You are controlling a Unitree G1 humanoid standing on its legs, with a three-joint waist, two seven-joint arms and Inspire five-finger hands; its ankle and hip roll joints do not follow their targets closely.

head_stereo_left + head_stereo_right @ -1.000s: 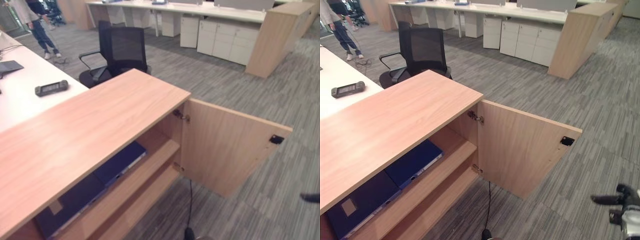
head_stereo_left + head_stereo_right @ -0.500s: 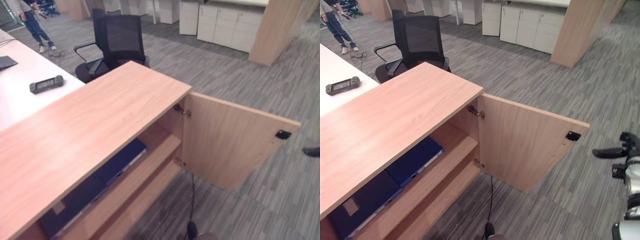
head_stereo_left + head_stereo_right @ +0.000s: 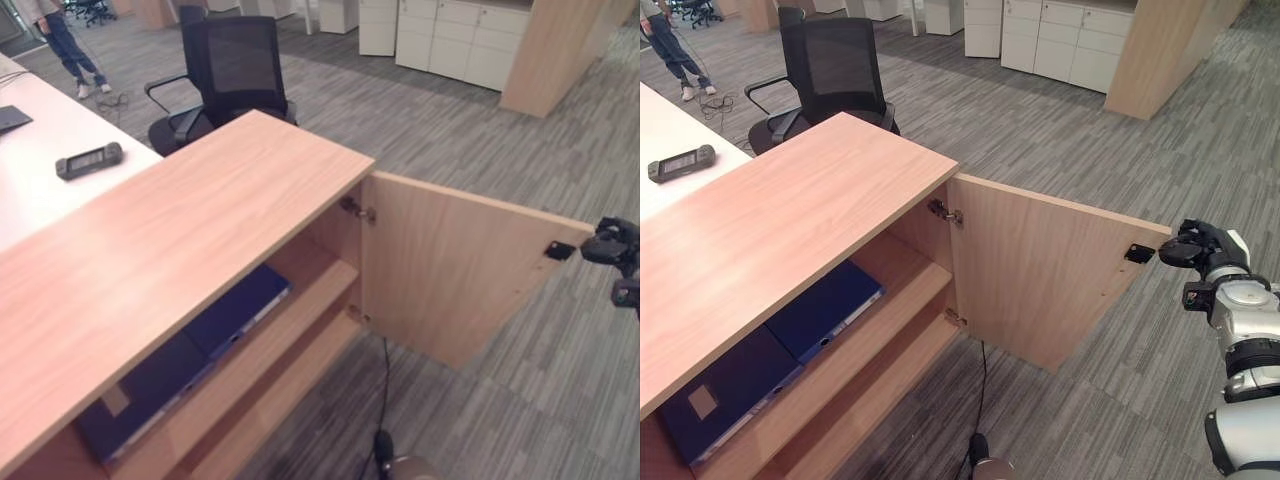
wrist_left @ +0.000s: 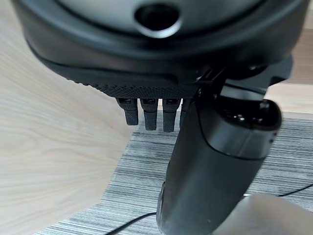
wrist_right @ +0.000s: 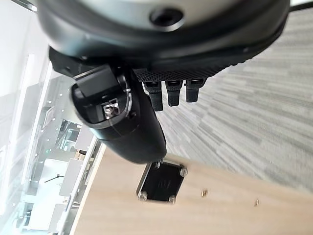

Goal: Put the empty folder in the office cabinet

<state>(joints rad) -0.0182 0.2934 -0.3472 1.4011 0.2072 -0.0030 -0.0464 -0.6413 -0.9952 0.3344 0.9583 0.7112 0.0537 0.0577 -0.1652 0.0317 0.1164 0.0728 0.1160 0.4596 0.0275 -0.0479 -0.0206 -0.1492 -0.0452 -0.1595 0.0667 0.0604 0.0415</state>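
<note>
1. Fingers (image 5: 168, 93) of the right hand (image 3: 1200, 245) are spread nearly open and hold nothing; the thumb tip sits at the black catch plate (image 5: 161, 182) on the door (image 3: 1040, 270), though contact cannot be confirmed.
2. From the head views, the right hand is at the free upper corner of the door, beside the catch plate.
3. Left hand (image 4: 195, 161): in its wrist view the fingers (image 4: 146, 115) point down in a short row beside the thumb, holding nothing, close to a pale wooden panel (image 4: 54, 161) with the carpet (image 4: 142, 186) below.
4. The cabinet (image 3: 190, 240) stands with its door swung wide, hinged at the right end of the opening.
5. Two dark blue folders lie flat on the upper shelf (image 3: 890, 315) inside the cabinet, side by side.
6. One folder (image 3: 825, 310) lies nearer the hinges; the other folder (image 3: 725, 390), with a pale label on its cover, lies further left under the top.
7. Which of the two is the empty one cannot be told.
8. A lower shelf (image 3: 875, 385) shows below the first.
9. A white desk (image 3: 40, 170) adjoins the cabinet on the left, with a small dark device (image 3: 88, 160) resting on it.
10. A black office chair (image 3: 830, 75) stands behind the cabinet.
11. A person's legs (image 3: 68, 48) show at the far upper left, well apart from the cabinet.
12. White drawer units (image 3: 1060, 45) and a wooden panel end (image 3: 1160, 55) stand across the carpet in the background.
</note>
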